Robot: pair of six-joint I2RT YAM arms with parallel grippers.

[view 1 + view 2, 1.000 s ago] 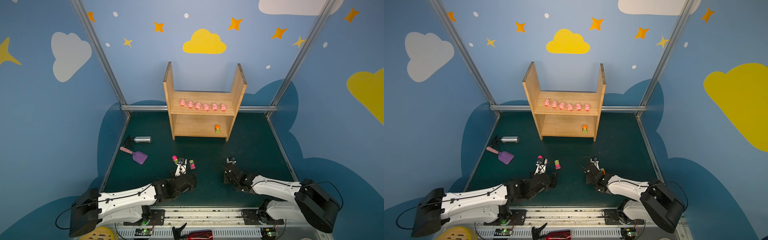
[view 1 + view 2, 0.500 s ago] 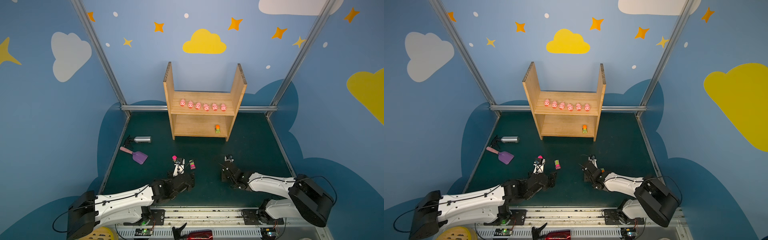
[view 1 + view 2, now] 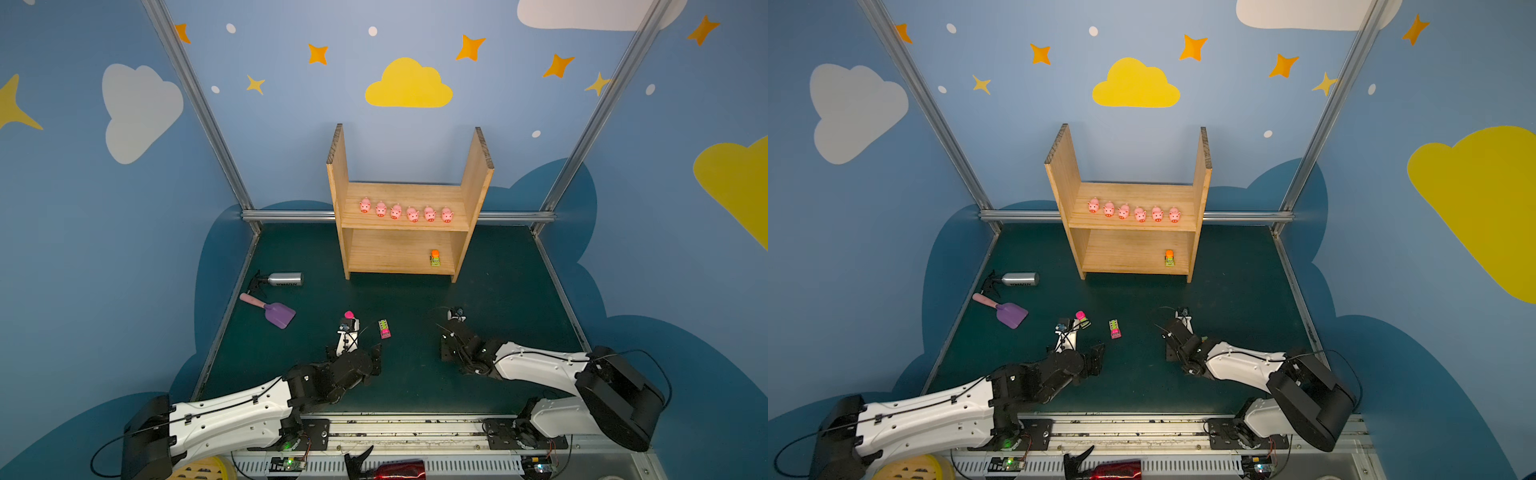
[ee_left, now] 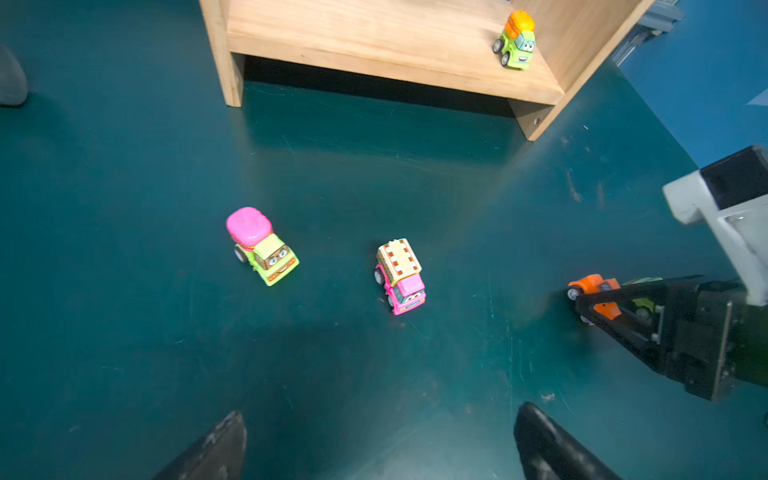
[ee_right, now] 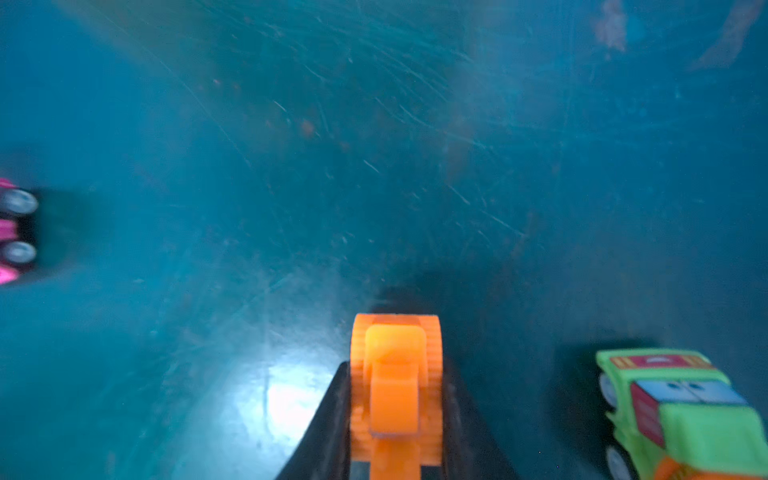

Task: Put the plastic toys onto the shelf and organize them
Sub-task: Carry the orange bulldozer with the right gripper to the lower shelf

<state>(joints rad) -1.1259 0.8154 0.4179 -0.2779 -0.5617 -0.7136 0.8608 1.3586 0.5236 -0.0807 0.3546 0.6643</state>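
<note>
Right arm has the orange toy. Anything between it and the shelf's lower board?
Nothing visible does. Open mat lies between the right gripper, shut on the orange vehicle, and the lower board of the shelf. An orange-topped truck sits at that board's right end; a lime vehicle sits beside the fingers, not ahead.

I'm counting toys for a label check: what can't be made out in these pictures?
- Right wrist view: orange vehicle blurred, flanks hidden by the right fingers, rest cut by the edge.
- Same view: lime green vehicle cut by the edge.
- Same view: pink vehicle, only blurred wheels at the edge.
- Both top views: silver bottle, lettering too small.
</note>
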